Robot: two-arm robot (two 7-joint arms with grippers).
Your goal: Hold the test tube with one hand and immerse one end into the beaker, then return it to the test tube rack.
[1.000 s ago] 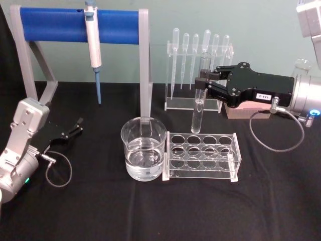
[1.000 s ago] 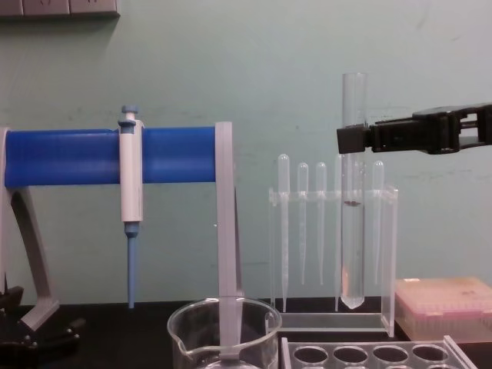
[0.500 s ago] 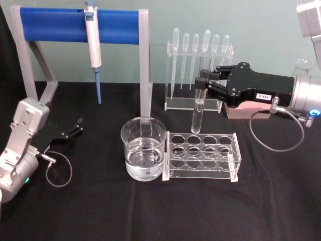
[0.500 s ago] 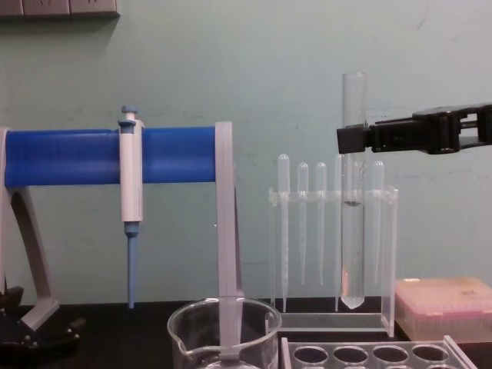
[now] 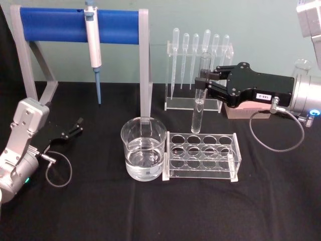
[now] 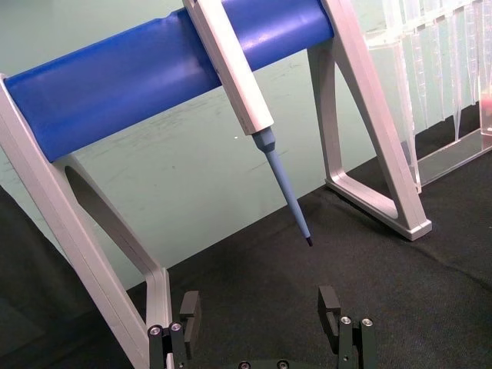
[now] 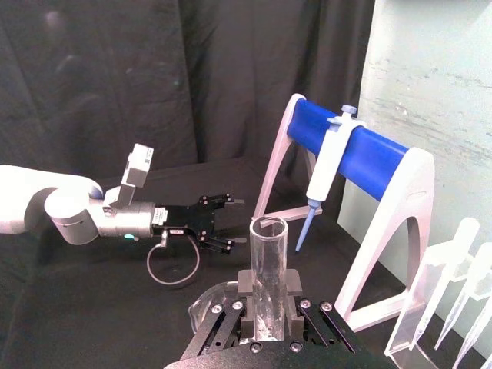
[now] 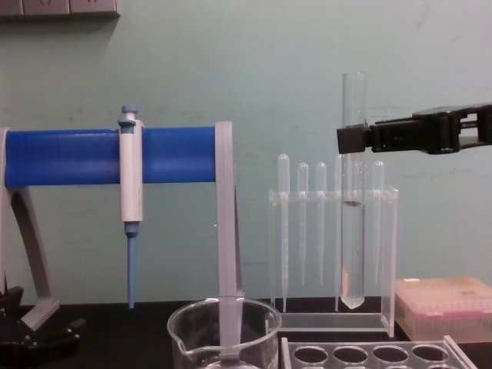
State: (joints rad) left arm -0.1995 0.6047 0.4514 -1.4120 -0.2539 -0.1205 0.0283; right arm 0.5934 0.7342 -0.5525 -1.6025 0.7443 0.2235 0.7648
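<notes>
Your right end effector [image 5: 204,83] grips the tube [image 5: 199,105] upright above the rack [image 5: 201,174], while your left end effector [image 5: 77,125] sits open well left of it.

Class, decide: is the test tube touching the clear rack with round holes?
Apart. The chest view shows the test tube, held by the right gripper, with its round bottom hanging above the rack, a gap between.

Head camera is looking down over the black table [image 5: 281,201]; chest camera is peering level, closer, both sharing the blue stand [image 5: 55,22].
</notes>
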